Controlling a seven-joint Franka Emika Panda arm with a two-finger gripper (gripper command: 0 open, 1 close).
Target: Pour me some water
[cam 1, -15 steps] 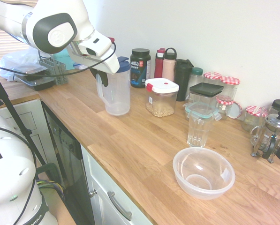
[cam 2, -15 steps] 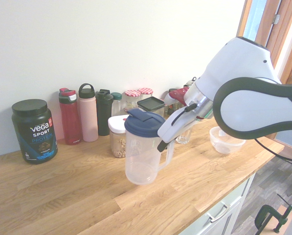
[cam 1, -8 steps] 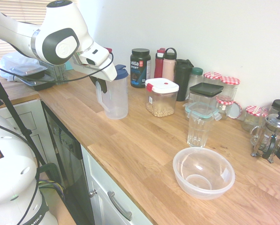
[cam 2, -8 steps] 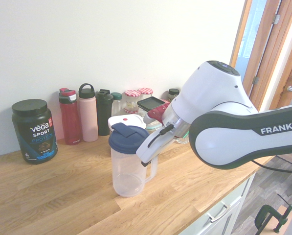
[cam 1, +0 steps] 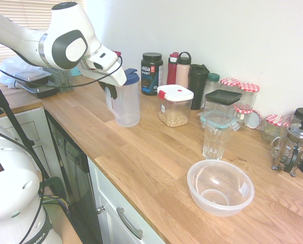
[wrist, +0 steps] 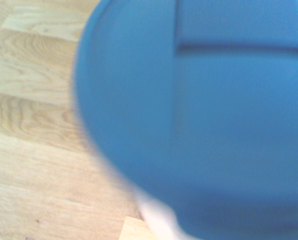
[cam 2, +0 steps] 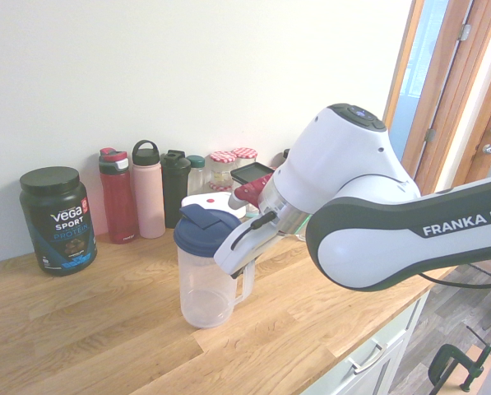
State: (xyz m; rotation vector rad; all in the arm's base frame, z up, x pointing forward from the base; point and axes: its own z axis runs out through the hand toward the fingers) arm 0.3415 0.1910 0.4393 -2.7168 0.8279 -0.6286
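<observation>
In the first outside view, the white robot arm (cam 1: 65,46) is reaching over the wooden table (cam 1: 141,152) from the left. Its jaws are at the handle of a clear jug (cam 1: 126,101) with a blue lid (cam 1: 131,77), but I cannot tell if they are squeezing it or a little apart. The jug is standing up straight on the table, near a box of nuts (cam 1: 174,105). A tall drinking glass (cam 1: 215,136) is standing well apart from the jug, and a clear bowl (cam 1: 220,187) is sitting just in front of the glass. Bottles (cam 1: 182,68) and jars (cam 1: 248,96) are lining up by the wall. In the second outside view, the arm is coming in from the right, and the jug (cam 2: 206,271) is sitting flat on the table (cam 2: 89,329) with the jaws at its handle. A black tub (cam 2: 57,220) is standing far off to the left. In the wrist view, the blue lid (wrist: 203,120) is filling most of the picture, blurry, with the wood table (wrist: 34,125) beside it.
</observation>
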